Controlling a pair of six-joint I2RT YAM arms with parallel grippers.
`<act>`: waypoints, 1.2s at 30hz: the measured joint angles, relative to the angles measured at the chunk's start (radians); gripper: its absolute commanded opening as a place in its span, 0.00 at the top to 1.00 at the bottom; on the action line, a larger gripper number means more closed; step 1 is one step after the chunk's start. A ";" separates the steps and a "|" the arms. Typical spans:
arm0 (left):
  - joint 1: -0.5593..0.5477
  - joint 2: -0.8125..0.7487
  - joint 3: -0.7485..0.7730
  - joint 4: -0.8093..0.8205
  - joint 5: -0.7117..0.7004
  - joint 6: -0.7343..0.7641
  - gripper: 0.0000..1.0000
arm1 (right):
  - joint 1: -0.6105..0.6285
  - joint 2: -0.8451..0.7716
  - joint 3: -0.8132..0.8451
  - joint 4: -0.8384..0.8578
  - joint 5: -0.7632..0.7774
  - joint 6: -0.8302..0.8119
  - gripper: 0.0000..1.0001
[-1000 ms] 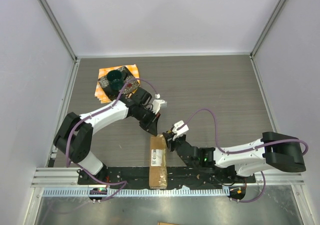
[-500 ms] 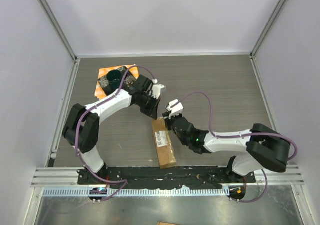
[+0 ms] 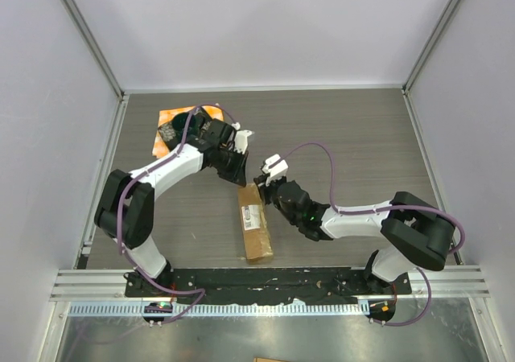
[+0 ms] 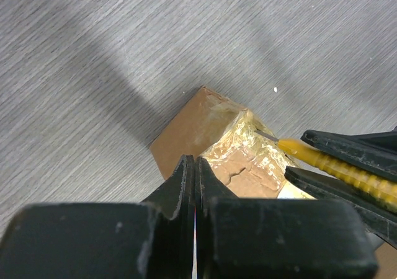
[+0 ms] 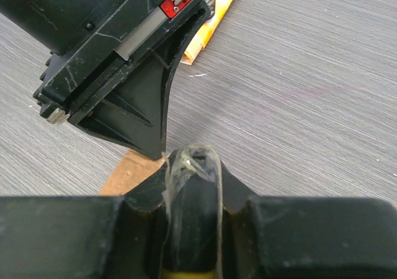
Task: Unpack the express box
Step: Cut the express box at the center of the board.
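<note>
The table (image 3: pixel 354 137) is a grey, wood-grained board, boxed in by plain pale walls (image 3: pixel 257 24) on the left, far and right sides, with metal posts (image 3: pixel 88 40) running up the far corners. A black rail (image 3: pixel 273 280) carrying the arm bases crosses the near edge.

The express box (image 3: pixel 253 221) lies flat a little left of the middle, its length running near to far and slightly slanted, the white label facing up. Its near end stops just short of the rail.

Both arms meet over its far, shiny-taped end. The left gripper (image 4: pixel 195 167) has its jaws pressed tight together with nothing between them, tips down at the far corner of the cardboard. The right gripper (image 3: pixel 269 188) is clamped on a yellow-handled cutter (image 4: pixel 322 161), whose thin blade reaches the crinkled tape.

In the far left corner an orange cloth (image 3: pixel 179 111) shows, partly hidden under the left arm.
</note>
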State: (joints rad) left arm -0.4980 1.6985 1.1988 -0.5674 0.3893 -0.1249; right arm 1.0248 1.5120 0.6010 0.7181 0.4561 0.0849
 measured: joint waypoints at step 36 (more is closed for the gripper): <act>0.044 0.100 0.032 -0.061 0.296 0.221 0.55 | 0.040 0.047 0.020 0.026 0.018 -0.023 0.99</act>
State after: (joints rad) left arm -0.4541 1.7981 1.2304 -0.6289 0.6857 0.0959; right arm 1.0653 1.5585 0.6209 0.7437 0.4740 0.0616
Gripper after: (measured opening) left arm 0.441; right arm 0.233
